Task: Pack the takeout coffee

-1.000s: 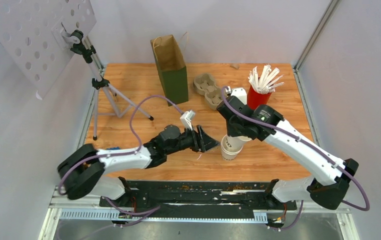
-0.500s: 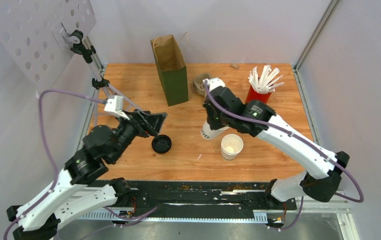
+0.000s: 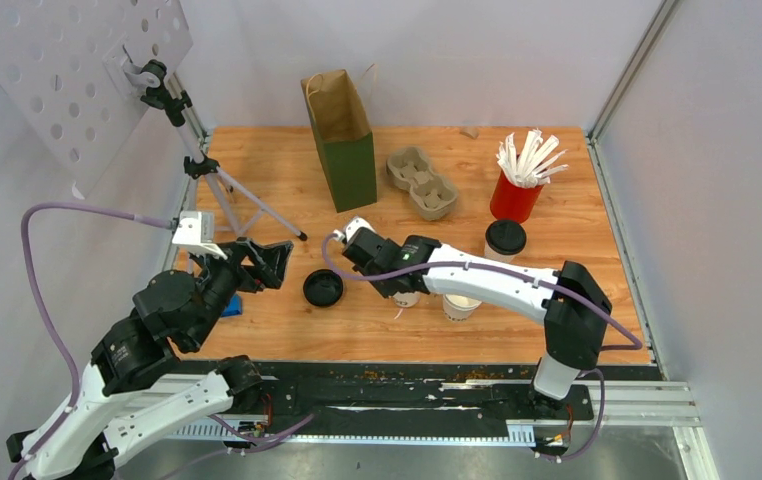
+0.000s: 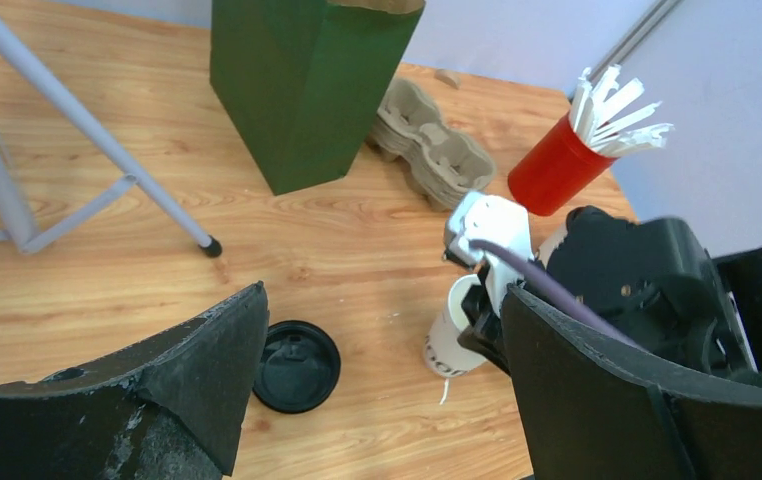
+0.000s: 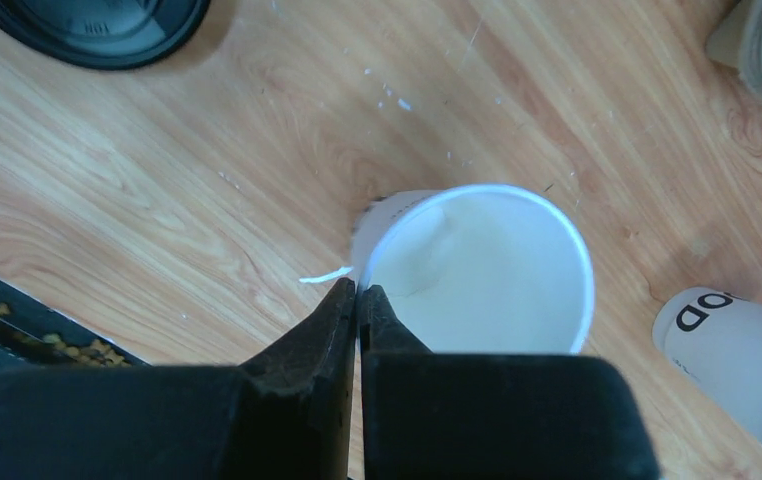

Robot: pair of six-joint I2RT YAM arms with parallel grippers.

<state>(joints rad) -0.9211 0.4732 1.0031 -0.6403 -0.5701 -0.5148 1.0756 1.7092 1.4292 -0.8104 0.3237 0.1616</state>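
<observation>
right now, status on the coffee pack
Left fingers open, empty. Right fingers pinching rim of lidless paper cup. Black lid lying loose left of it. Second lidless cup close by, under right arm.

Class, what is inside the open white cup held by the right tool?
The open cup shows only its bare white inner wall and floor. The right tool hides a bit of the near rim and wall.

We log bare wood open between the loose lid [image 3: 323, 288] and the paper bag [image 3: 342, 140]. Tripod legs [image 3: 247, 205] fence the left edge. Near centre is blocked: the right arm [image 3: 487, 283] lies across it, the right gripper [image 5: 357, 300] pinched on an open cup [image 5: 477, 270], with a second cup [image 3: 460, 308] just beside. The carrier [image 3: 422, 182], stirrer cup [image 3: 515, 195] and lidded cup [image 3: 504, 240] crowd the back right.
</observation>
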